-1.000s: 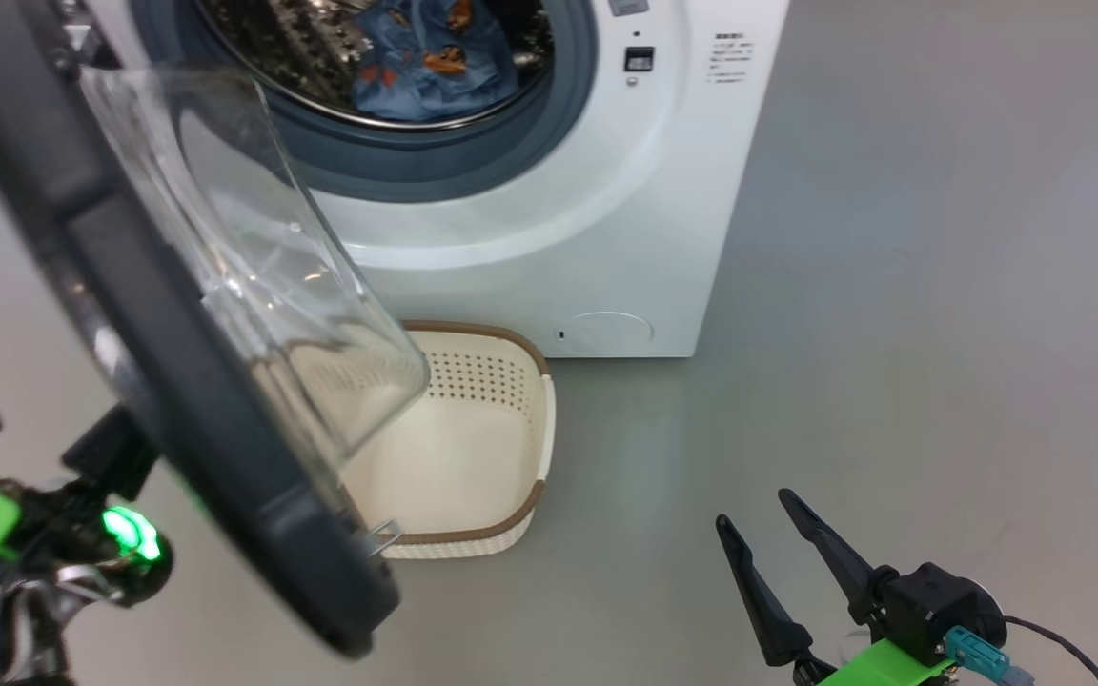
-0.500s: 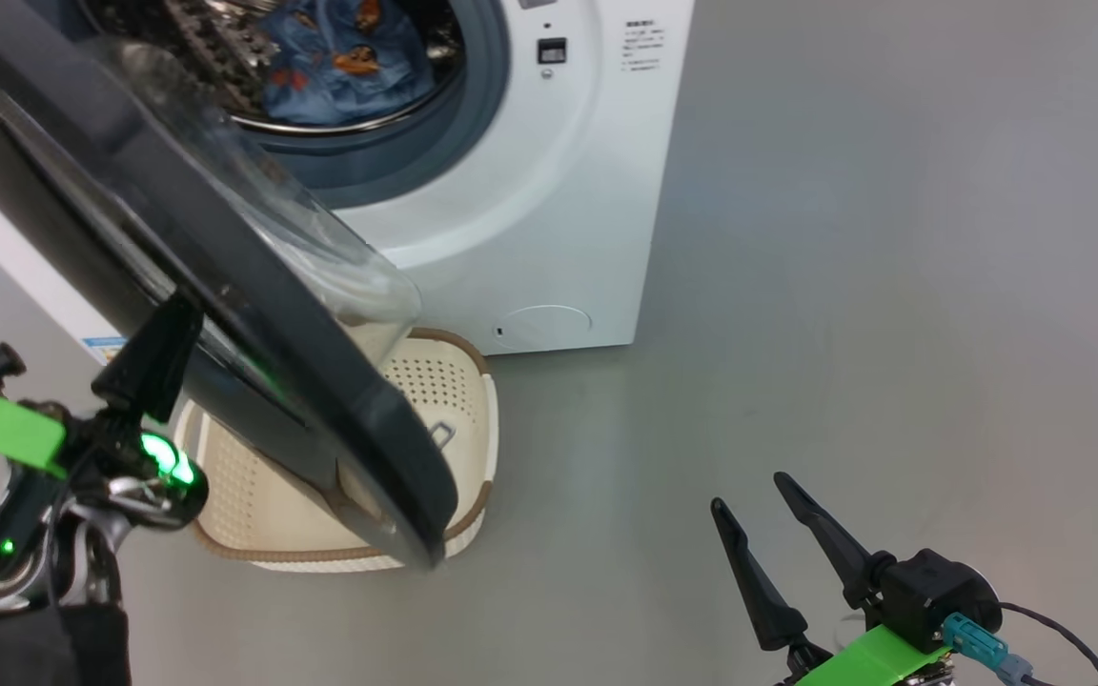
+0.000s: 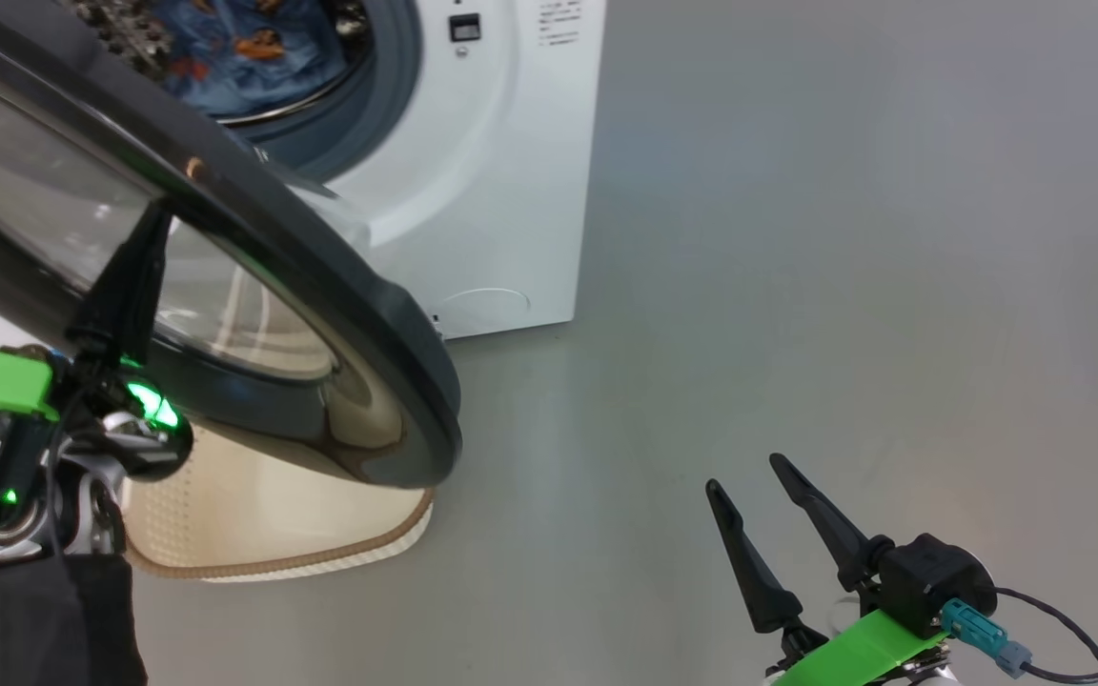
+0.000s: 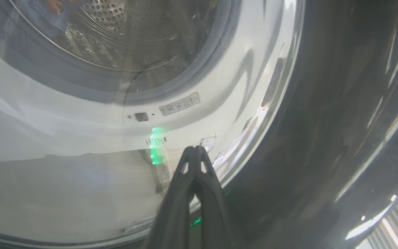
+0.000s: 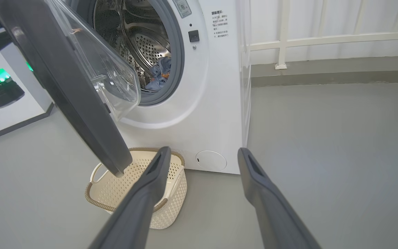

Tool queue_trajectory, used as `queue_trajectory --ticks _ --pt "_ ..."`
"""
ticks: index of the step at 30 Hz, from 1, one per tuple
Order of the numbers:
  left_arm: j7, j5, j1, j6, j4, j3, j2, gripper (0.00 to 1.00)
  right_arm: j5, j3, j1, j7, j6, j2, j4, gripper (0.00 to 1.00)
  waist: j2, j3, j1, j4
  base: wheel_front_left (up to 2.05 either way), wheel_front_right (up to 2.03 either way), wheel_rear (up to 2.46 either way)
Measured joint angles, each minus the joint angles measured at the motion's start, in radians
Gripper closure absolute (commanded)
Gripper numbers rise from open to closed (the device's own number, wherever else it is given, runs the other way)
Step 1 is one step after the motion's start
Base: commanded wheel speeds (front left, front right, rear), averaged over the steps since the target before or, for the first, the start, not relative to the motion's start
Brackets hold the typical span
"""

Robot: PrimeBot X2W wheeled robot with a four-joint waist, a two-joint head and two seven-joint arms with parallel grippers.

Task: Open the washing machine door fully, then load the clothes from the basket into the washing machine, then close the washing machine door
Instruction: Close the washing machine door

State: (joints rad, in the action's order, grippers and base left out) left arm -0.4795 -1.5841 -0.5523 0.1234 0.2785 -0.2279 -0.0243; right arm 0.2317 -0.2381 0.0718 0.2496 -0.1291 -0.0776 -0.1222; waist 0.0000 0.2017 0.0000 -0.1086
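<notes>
The left fingers [image 4: 185, 193] are pressed tight together with nothing between them. Their tips lie at the outer face of the washing machine door [image 3: 339, 276], at the spot where the clear window meets the wide black rim; they seem to touch it, though the contact itself is hard to make out. In the head view they [image 3: 125, 286] rise as one dark wedge in front of the glass, above the wrist's green light. The right fingers [image 5: 254, 176] stand spread wide and hold nothing. They hang over the bare grey floor [image 3: 797, 286], well apart from the machine and the door, and show at the lower right of the head view [image 3: 747, 562]. In the right wrist view the door [image 5: 67, 86] stands partly open, swung out at a slant from the left side of the opening, with its bulging glass bowl turned toward the drum. Its lower edge hangs over the basket [image 5: 174, 204], which stands on the floor just before the foot of the washing machine [image 5: 216, 103], left of the round cap low on the front; in the head view the door hides most of the basket and its brown rim [image 3: 273, 564] shows beneath. The clothes [image 5: 159, 74] lie low inside the steel drum, blue with orange figures, behind the grey gasket, and also show at the top of the head view [image 3: 225, 57].
</notes>
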Motion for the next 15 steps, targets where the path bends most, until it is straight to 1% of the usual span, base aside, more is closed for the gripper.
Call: queue_trajectory --ticks 10,15 --pt "0.071 0.038 -0.026 0.000 0.017 -0.006 0.001 1.00 0.000 0.004 0.012 0.000 0.000 0.009 0.005 0.00 0.0000 0.018 0.0000 -0.046 0.00 0.00 0.00" --pt "0.098 0.057 -0.025 0.000 0.016 -0.009 0.000 1.00 0.000 0.021 0.011 0.000 0.000 0.009 0.005 0.00 0.0000 0.013 0.0000 -0.052 0.00 0.00 0.00"
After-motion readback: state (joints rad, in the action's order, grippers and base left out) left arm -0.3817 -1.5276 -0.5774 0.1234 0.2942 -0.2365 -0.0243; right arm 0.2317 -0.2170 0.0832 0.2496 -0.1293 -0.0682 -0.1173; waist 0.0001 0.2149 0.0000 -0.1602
